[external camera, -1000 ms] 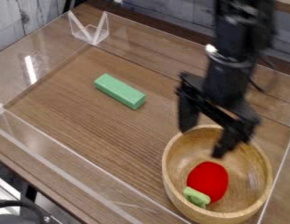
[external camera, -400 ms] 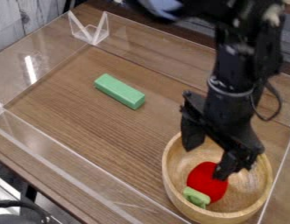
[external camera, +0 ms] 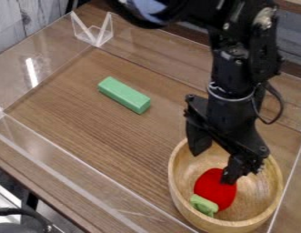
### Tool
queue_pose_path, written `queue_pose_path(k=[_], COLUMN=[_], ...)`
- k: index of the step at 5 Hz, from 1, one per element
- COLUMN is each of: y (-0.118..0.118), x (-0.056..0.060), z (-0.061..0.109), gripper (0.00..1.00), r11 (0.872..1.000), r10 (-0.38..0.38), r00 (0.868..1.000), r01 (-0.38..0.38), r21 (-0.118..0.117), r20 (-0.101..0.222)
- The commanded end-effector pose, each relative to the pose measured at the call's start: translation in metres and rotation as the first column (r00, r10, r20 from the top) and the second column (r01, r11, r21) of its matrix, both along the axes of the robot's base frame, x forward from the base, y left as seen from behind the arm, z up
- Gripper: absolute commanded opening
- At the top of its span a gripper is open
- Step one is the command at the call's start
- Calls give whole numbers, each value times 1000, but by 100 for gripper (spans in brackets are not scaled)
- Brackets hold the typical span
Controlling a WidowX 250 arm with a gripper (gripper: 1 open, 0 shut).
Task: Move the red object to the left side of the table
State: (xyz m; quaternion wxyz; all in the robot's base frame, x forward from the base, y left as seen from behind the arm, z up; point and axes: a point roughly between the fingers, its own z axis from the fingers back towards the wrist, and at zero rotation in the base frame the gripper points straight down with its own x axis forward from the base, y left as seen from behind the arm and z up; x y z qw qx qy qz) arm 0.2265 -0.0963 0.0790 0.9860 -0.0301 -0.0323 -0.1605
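Brown wood-grain tabletop (external camera: 70,136) seen, bordered by low clear walls. Green block (external camera: 125,95) laid flat near middle; round wooden bowl (external camera: 185,187) set at right, near edge.

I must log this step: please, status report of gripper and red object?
Gripper open, above bowl. Red object inside bowl, not gripped.

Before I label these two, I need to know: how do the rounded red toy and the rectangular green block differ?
The rounded bright-red toy lies inside the light wooden bowl; the flat green block lies on the brown wooden tabletop. The red toy has a light-green end piece; the block is green all over. Both are smaller than the bowl.
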Motion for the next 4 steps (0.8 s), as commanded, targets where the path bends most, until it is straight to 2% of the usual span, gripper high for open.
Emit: queue_pose_path(k=[1,4], y=[0,-2], x=[5,5], z=[2,-1], gripper=[100,100], r11=[1000,999], r10=[16,44], r00=[1000,999], r01=[-16,-44], r21=[-18,-29], r20=[21,24])
